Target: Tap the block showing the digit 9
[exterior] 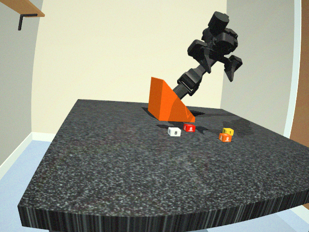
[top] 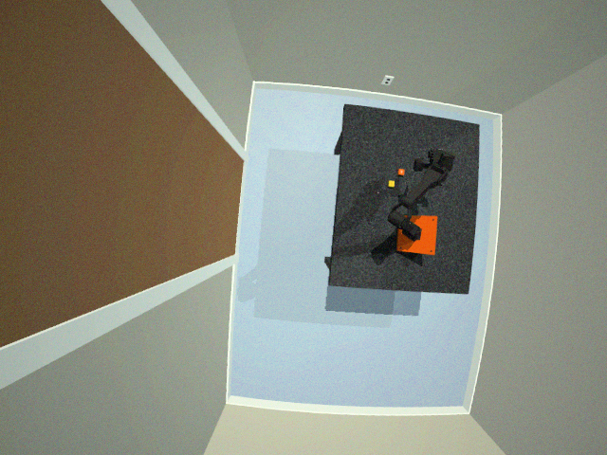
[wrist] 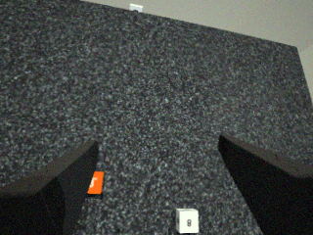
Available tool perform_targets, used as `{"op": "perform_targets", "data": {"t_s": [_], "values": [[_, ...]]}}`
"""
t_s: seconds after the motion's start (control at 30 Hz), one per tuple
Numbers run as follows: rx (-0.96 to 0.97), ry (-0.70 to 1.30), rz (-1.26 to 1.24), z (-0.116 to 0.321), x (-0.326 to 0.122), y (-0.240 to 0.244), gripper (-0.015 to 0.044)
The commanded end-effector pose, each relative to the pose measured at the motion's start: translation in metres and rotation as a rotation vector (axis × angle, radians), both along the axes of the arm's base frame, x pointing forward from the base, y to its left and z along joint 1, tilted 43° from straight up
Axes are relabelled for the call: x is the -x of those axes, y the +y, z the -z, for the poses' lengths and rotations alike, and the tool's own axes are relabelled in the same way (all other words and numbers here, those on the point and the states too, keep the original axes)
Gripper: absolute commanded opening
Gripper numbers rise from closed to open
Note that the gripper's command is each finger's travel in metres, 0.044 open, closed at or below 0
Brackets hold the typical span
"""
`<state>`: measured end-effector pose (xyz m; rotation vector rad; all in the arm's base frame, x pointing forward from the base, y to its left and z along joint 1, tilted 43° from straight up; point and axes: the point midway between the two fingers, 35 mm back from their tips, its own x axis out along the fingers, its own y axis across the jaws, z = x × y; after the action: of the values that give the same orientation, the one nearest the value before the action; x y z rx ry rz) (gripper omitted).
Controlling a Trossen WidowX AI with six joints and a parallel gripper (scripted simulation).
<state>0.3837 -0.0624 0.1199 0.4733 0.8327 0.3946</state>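
An orange block [top: 400, 172] [exterior: 225, 137] sits on the table; its small digit looks like a 9 in the exterior view. In the wrist view the orange block [wrist: 97, 183] is partly hidden by the left finger. A yellow block [top: 391, 184] [exterior: 228, 131] showing 1 is close behind it. A white block [exterior: 174, 131] [wrist: 188, 221] shows 8. A red block [exterior: 189, 127] near the white one has a digit that looks like 6. In the top view the arm hides the white and red blocks. My gripper [exterior: 219, 76] [wrist: 159, 143] is open and empty, high above the table.
The orange wedge-shaped base [top: 427, 237] [exterior: 168, 105] carries the arm, behind the blocks in the exterior view. The dark speckled table [top: 365, 132] [exterior: 129, 174] [wrist: 156, 93] ends at a far edge near the wall in the wrist view.
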Motion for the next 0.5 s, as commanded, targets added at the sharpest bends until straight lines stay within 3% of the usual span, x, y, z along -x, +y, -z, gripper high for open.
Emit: {"op": "perform_targets", "data": {"t_s": [0.0, 0.23, 0.47], "values": [[0.016, 0.326, -0.129, 0.071, 0.026, -0.019, 0.0400], [-0.069, 0.602, -0.353, 0.110, 0.070, -0.025, 0.0400], [-0.074, 0.609, -0.361, 0.111, 0.071, -0.025, 0.0400]]}}
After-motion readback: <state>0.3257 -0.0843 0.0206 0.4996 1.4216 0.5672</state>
